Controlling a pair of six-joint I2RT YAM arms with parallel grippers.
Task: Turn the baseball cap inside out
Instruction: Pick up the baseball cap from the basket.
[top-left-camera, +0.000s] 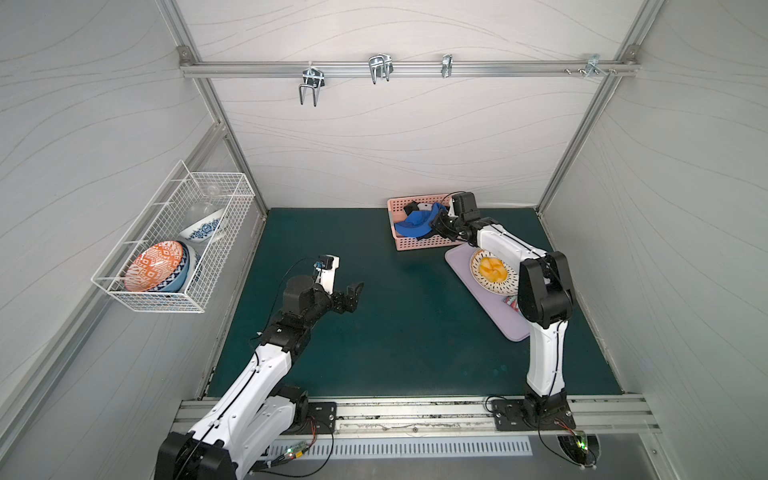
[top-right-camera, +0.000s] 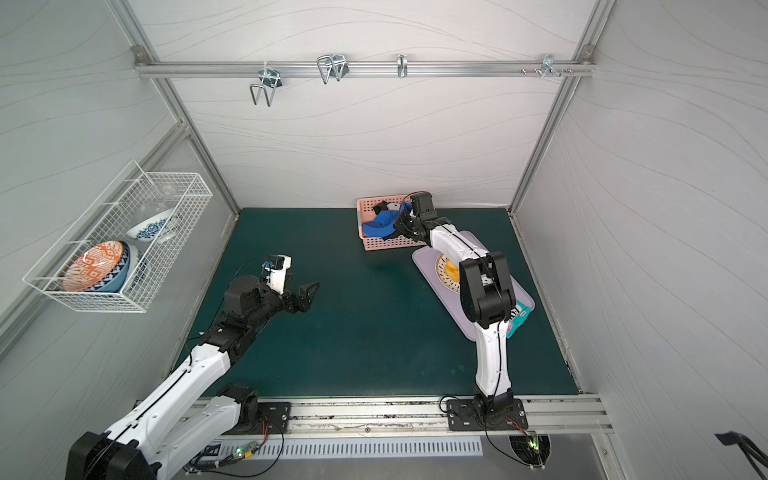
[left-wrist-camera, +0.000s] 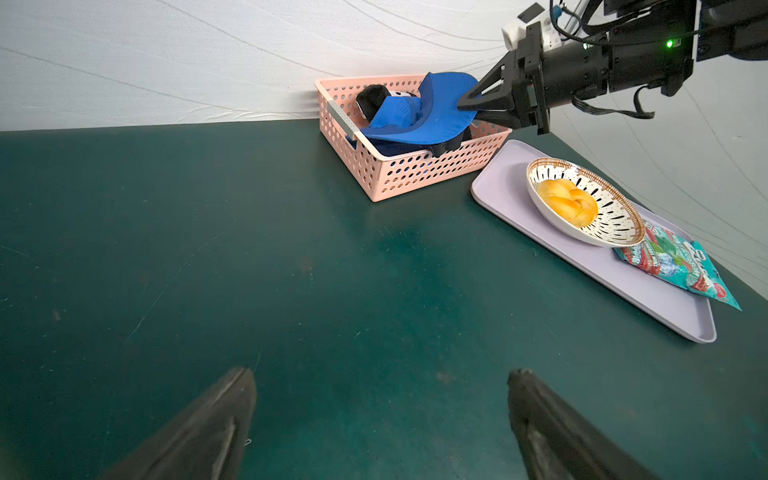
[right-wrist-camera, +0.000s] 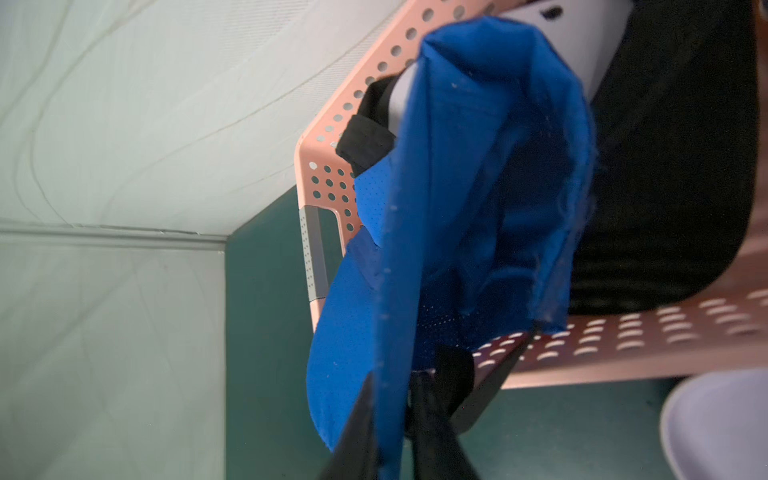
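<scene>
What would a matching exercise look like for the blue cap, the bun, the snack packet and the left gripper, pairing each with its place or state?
Column one:
1. blue cap
2. bun
3. snack packet
4. left gripper

Column two:
A. open, above the green mat
B. on the lilac tray, beside the patterned bowl
C. clamped by the right gripper, at the pink basket
D. in the patterned bowl

Pairs: 1-C, 2-D, 3-B, 4-A

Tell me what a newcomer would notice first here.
The bright blue baseball cap lies in the pink basket at the far edge of the green mat, with the right pincer shut on its fabric. Next come the orange patterned bowl in the white wire basket hung on the left, and the left pincer, open over the mat.
</scene>
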